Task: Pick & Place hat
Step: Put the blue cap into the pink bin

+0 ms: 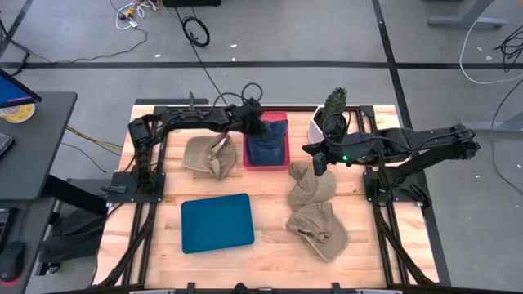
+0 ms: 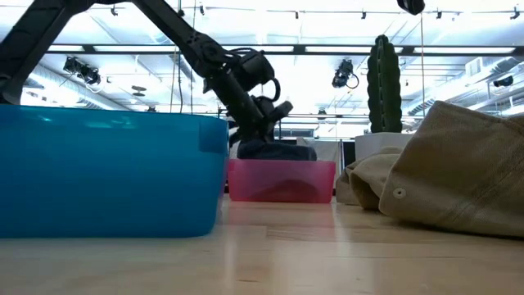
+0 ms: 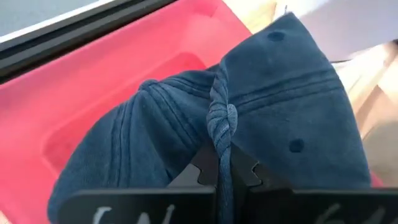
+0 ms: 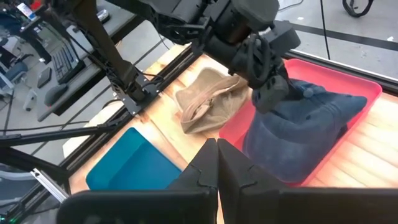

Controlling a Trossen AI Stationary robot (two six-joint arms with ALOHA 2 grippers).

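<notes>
While the left gripper (image 3: 224, 177) pinches a fold of the navy hat (image 1: 267, 145) inside the red bin (image 1: 280, 119), the right gripper (image 4: 217, 163) hovers nearby, jaws closed and empty, above a tan hat (image 1: 311, 184).

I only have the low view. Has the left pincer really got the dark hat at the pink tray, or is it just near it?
Observer: Left wrist view shows the left pincer shut on a bunched fold of the dark blue fabric hat, which sits inside the red plastic tray.
Operator: And the right arm? I can't see it.
Observer: From above, the right pincer is shut and empty, just right of the tray, at the edge of a tan cloth hat.
</notes>
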